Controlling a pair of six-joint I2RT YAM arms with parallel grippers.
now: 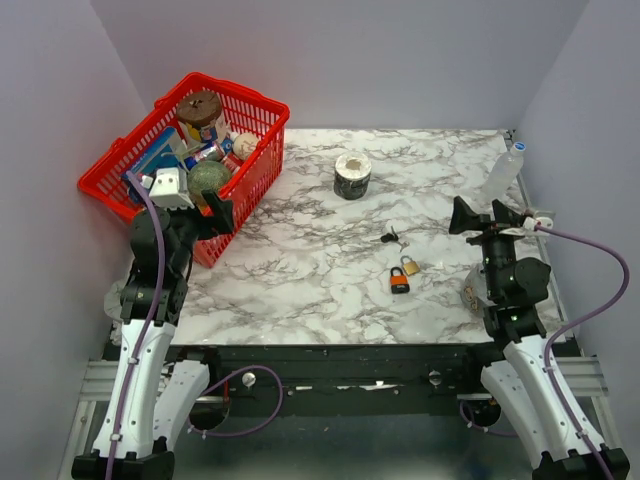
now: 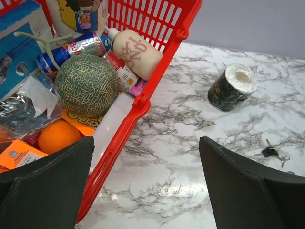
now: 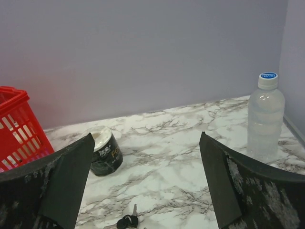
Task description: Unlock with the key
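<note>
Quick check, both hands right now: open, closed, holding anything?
Left hand: open, holding nothing.
Right hand: open, holding nothing.

Your left arm (image 1: 150, 300) and right arm (image 1: 515, 300) wear white lower shells and black upper joints, each trailing a purple cable (image 1: 152, 250); the right gripper (image 3: 146, 136) has broad black fingers (image 3: 252, 191), scuffed whitish.

A red basket (image 1: 258, 180) is set at ten o'clock on the marble surface (image 1: 300, 280), and a melon (image 1: 208, 177), an orange (image 2: 57, 135) and a cream bottle (image 2: 138, 51) are held in it. A black roll (image 1: 352, 176) is placed at twelve, a clear water bottle (image 1: 503, 172) at two
</note>
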